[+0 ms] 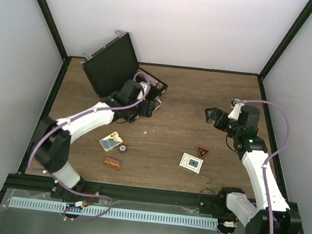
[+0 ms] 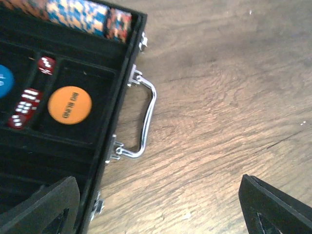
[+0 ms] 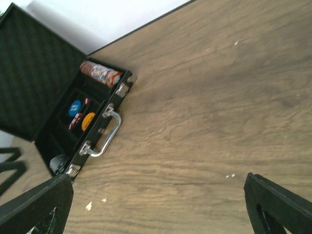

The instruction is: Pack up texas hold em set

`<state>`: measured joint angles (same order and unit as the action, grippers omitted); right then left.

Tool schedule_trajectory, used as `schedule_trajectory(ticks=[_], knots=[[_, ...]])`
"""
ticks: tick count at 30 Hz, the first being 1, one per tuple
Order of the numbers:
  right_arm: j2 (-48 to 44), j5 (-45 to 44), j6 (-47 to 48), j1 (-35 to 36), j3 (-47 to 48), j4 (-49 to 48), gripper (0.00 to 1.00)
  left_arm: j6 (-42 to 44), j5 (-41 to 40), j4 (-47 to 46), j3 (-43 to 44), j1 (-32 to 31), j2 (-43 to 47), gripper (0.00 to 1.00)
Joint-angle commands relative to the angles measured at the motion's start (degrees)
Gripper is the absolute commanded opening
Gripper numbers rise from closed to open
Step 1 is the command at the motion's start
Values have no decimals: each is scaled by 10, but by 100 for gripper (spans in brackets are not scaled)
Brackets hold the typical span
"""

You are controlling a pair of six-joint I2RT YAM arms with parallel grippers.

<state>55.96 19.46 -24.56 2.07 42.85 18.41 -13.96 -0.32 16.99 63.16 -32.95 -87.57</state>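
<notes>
The black case [image 1: 112,65] of the texas hold em set lies open at the back left, its lid upright. In its tray [image 2: 105,83] lie an orange disc [image 2: 69,105], a blue disc [image 2: 2,80], red dice [image 2: 24,107] and a row of chips [image 2: 83,12]. On the table are a card deck [image 1: 111,142], a second deck [image 1: 191,162], a red-black triangle [image 1: 202,152], a brown-red chip stack [image 1: 112,163] and a small chip [image 1: 123,147]. My left gripper [image 2: 158,209] hangs open and empty over the case's front edge by the silver handle [image 2: 144,117]. My right gripper [image 1: 217,117] hovers open at the right, holding nothing.
White walls and black frame posts close in the wooden table [image 1: 180,97] at the back and both sides. A few white crumbs [image 1: 145,131] lie near the middle. The arm bases sit on a black rail [image 1: 153,195] at the near edge.
</notes>
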Motion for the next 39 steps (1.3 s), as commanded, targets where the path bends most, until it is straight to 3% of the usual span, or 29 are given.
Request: schedule_trajectory(ticks=[1,8,20,30,39], knots=[[-11,78,-21,2,-16,0,97,-3,39,-10,51,-1,-75,90],[-9,111,-28,2,-37,-16,85,13,-11,30,155,8,-196,82],[14,129,-18,2,-33,-30,86,29,-7,76,273,34,-341,77],[19,126,-6,2,-23,-11,86,60,59,59,245,37,-355,62],[11,125,-1,2,-27,-5,86,74,111,34,189,29,-339,56]])
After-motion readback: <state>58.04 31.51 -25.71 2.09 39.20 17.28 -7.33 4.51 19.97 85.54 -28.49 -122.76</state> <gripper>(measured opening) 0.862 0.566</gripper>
